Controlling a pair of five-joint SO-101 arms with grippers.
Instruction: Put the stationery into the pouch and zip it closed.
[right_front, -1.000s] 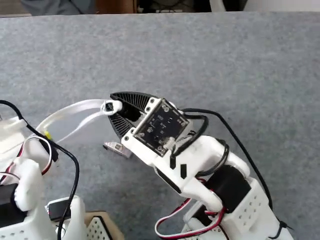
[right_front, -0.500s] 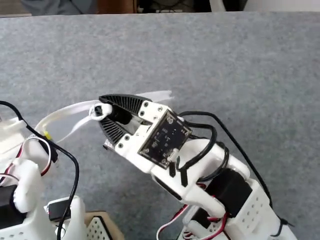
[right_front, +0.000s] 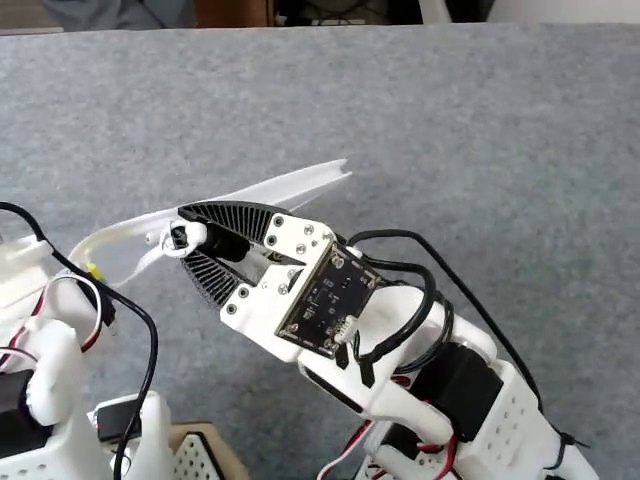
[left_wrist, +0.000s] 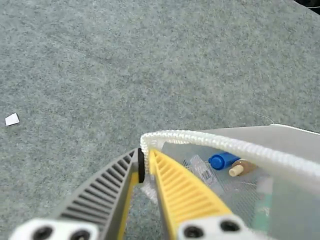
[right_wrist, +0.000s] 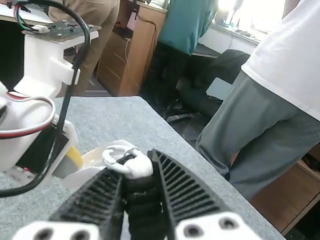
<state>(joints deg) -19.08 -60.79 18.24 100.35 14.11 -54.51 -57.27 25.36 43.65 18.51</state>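
Gripping the white zip pull (right_wrist: 126, 161) between closed black fingers, the right claw (right_front: 186, 240) sits low over the grey bench (right_front: 450, 120). The clear pouch (right_front: 290, 186) stretches out from it, one corner jutting toward the middle of the bench. Close by, the left claw (left_wrist: 145, 156) — one yellow finger, one grey — is clamped shut on the pouch's end, right at the bend of the white woven zip tape (left_wrist: 225, 142). Inside the pouch lie a blue-capped pen (left_wrist: 223, 160) and a beige-tipped piece (left_wrist: 240, 168), with more stationery behind the film, too blurred to name.

With the contents apparently loaded, zipping looks to be the step in hand, though how much of the zip is open cannot be told. The small, rounded pull could slip out of the black fingers if the draw runs off the line of the tape. The left claw holds only a thin edge, so a hard tug could drag it free and leave the pouch bunching rather than closing. The pen and its neighbour lie near the tape — they could snag the slider or spill out if the pouch tips.
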